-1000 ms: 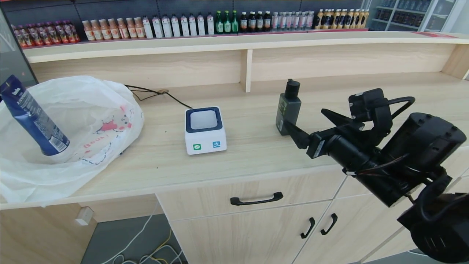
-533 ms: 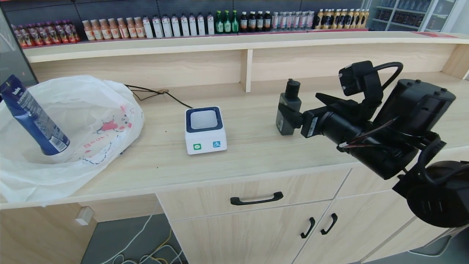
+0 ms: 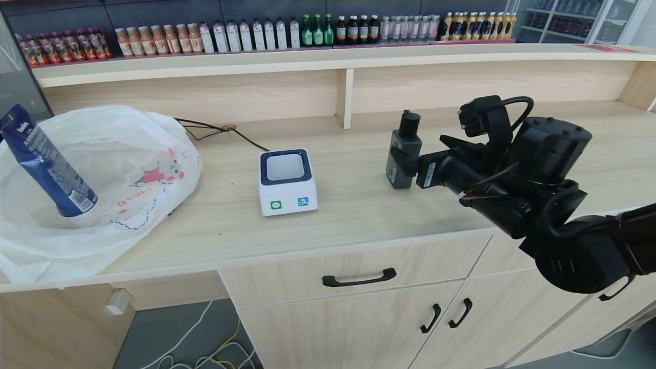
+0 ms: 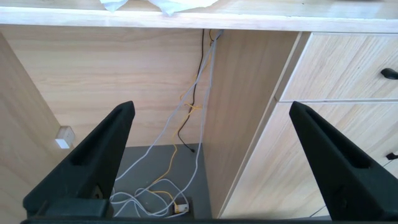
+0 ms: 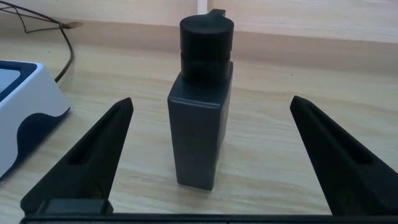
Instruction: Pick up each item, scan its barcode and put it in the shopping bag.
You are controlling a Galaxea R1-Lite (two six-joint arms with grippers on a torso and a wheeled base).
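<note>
A dark grey bottle (image 3: 403, 154) with a black cap stands upright on the wooden counter (image 3: 359, 205), to the right of the white scanner (image 3: 287, 182). My right gripper (image 3: 423, 154) is open at the bottle's height, one finger on each side. The right wrist view has the bottle (image 5: 200, 118) standing between the spread fingers of the right gripper (image 5: 211, 102), and the scanner (image 5: 25, 118) off to one side. A white shopping bag (image 3: 128, 169) lies at the counter's left end with a blue pouch (image 3: 46, 161) standing in it. My left gripper (image 4: 211, 106) hangs open in front of the counter.
A black cable (image 3: 205, 130) runs behind the scanner to the back wall. A raised shelf with an upright divider (image 3: 347, 97) backs the counter, with rows of drink bottles (image 3: 307, 31) beyond. Drawers and cabinet doors (image 3: 359, 279) sit under the counter. Loose cables (image 4: 180, 155) hang beneath.
My right arm has moved a little closer to the grey bottle, and its open fingers now flank it. The bottle, scanner and bag have not moved.
</note>
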